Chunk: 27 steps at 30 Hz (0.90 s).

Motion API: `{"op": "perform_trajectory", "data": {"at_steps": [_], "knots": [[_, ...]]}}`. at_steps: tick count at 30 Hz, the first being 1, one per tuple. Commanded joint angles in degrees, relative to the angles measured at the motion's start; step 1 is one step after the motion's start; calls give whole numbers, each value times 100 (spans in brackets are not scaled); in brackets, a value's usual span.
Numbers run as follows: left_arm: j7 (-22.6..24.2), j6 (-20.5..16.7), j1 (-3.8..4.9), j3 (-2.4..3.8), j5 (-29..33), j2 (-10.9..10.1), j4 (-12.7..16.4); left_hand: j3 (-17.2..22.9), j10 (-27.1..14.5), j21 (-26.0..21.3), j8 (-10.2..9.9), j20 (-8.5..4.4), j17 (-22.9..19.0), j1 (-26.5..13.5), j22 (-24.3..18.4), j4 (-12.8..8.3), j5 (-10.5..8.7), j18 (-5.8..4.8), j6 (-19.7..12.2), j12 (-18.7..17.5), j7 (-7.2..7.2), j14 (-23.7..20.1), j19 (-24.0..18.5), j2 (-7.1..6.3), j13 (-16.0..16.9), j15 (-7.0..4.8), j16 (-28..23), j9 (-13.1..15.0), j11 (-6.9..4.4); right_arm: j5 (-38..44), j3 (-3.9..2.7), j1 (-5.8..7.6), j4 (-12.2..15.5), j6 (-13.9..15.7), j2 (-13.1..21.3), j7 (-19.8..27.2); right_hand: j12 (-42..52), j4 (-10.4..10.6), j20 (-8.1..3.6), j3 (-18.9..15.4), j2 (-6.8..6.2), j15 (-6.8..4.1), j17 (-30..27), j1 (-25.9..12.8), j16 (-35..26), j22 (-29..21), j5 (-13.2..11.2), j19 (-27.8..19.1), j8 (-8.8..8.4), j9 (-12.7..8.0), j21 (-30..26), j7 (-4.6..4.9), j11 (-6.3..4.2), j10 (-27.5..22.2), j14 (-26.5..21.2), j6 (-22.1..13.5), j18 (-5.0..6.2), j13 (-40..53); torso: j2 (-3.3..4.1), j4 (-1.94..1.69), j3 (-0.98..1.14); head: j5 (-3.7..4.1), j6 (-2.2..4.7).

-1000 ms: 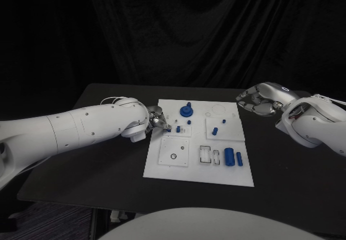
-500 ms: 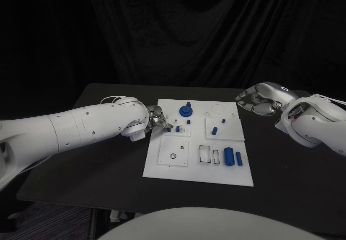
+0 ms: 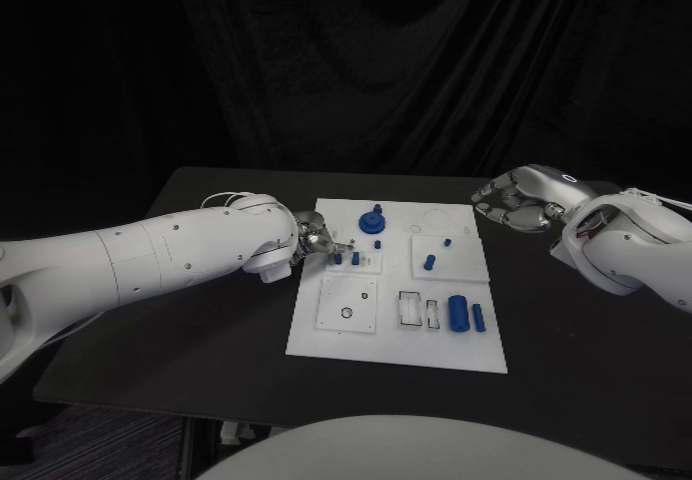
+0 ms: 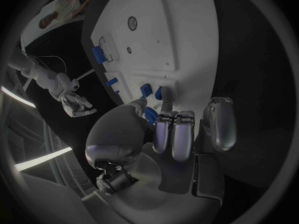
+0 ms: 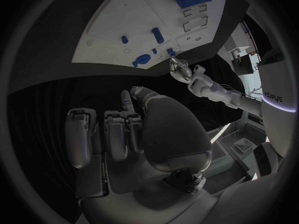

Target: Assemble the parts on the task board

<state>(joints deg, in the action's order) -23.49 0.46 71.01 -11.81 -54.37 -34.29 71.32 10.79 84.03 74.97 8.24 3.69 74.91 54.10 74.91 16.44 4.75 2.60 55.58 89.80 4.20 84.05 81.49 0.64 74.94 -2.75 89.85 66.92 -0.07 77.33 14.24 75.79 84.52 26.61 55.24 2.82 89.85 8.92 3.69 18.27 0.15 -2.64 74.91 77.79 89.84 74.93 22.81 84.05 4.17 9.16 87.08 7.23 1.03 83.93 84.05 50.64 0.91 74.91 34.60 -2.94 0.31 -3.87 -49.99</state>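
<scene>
Two robot hands: left robot hand (image 3: 315, 245) at task board (image 3: 361, 340) edge, fingertips near small blue peg (image 3: 338, 258); right robot hand (image 3: 513, 205) curled, holding nothing, off the board's far corner.

Matt white task board (image 3: 329, 335), glossy blue plastic parts (image 3: 459, 312), matt black table (image 3: 173, 330), silvery metallic left hand (image 3: 315, 245)
</scene>
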Motion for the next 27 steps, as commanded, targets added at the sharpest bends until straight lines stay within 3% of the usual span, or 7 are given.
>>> {"op": "perform_trajectory", "data": {"at_steps": [1, 12, 16, 23, 25, 26, 27], "knots": [[-175, 166, -67, -35, -203, -10, -4, -300, 597, -5, 140, 26, 1509, -259, 1036, 13, -131, 97, -52, 20, 3, 595, 9, 18, 1506, 27, 15, 121, 39, 8, -4, -11, -4, -41, 2, -103, 15, -10, 30, 33, -3, 37, 1509, -60, 16, 1387, 27, 410, 0, -6, -29, -6, 46, 607, 595, 28, 0, 1509, -1, -7, -1, -5, -1], [-45, 72, -72, -35, -254, -25, 5, -756, 597, 2, 312, 20, 1509, -606, 1039, 28, -184, 95, -107, 20, -5, 595, 18, 92, 1506, 23, 15, 252, 33, 8, -4, -13, -12, -55, -13, -100, 15, -10, 30, 33, -3, 37, 1509, -60, 16, 1387, 27, 410, 0, -6, -29, -6, 46, 607, 595, 28, 0, 1509, 1, -4, -3, -24, -1], [146, -156, -73, -35, -257, -47, 28, -954, 597, 41, 512, 5, 1509, -703, 1051, 28, -181, 88, -63, 20, -38, 595, 43, 225, 1506, 4, 15, 399, 8, 8, -4, -13, -11, -60, -9, -100, 15, -10, 30, 33, -3, 37, 1509, -60, 16, 1387, 27, 410, 0, -6, -29, -6, 46, 607, 595, 28, 0, 1509, 1, -5, -1, -22, -1], [877, -1199, -74, -34, -649, -138, 161, -1306, 597, 229, 1162, -68, 1509, -520, 1106, 24, -27, 47, -122, 20, -136, 595, 170, 520, 1506, -75, 15, 954, -80, 8, -4, -14, -8, -53, 4, -94, 15, -12, 31, 34, -8, 38, 1509, -67, 16, 1385, 26, 406, -1, -7, -35, -4, 48, 607, 595, 30, 2, 1509, 2, -4, -2, -23, -1], [1062, -1665, -73, -34, -1098, -179, 219, -1409, 597, 316, 1493, -93, 1509, -337, 1132, 21, 53, 28, -102, 20, -176, 595, 222, 451, 1506, -104, 15, 986, -114, 8, -4, -14, -5, -46, 8, -91, 15, -12, 31, 34, -8, 38, 1509, -67, 16, 1385, 26, 406, -1, -7, -35, -4, 48, 607, 595, 30, 2, 1509, 4, -4, -1, -18, -1], [1139, -1888, -73, -34, -1313, -201, 245, -1554, 597, 370, 2130, -122, 1509, -228, 1147, 23, 37, 15, -90, 20, -205, 595, 257, 453, 1506, -137, 15, 1033, -145, 8, -4, -14, -4, -42, 9, -90, 15, -12, 31, 34, -8, 38, 1509, -67, 16, 1385, 26, 406, -1, -7, -35, -4, 48, 607, 595, 30, 2, 1509, 2, -2, -2, -9, -1], [1197, -2057, -73, -34, -1481, -218, 264, -1586, 597, 380, 2254, -128, 1509, -208, 1150, 22, 24, 13, -79, 20, -210, 595, 263, 442, 1506, -137, 15, 1043, -148, 8, -4, -14, -3, -38, 11, -90, 15, -12, 31, 34, -8, 38, 1509, -67, 16, 1385, 26, 406, -1, -7, -35, -4, 48, 607, 595, 30, 2, 1509, 3, -2, -1, 2, -1]]}}
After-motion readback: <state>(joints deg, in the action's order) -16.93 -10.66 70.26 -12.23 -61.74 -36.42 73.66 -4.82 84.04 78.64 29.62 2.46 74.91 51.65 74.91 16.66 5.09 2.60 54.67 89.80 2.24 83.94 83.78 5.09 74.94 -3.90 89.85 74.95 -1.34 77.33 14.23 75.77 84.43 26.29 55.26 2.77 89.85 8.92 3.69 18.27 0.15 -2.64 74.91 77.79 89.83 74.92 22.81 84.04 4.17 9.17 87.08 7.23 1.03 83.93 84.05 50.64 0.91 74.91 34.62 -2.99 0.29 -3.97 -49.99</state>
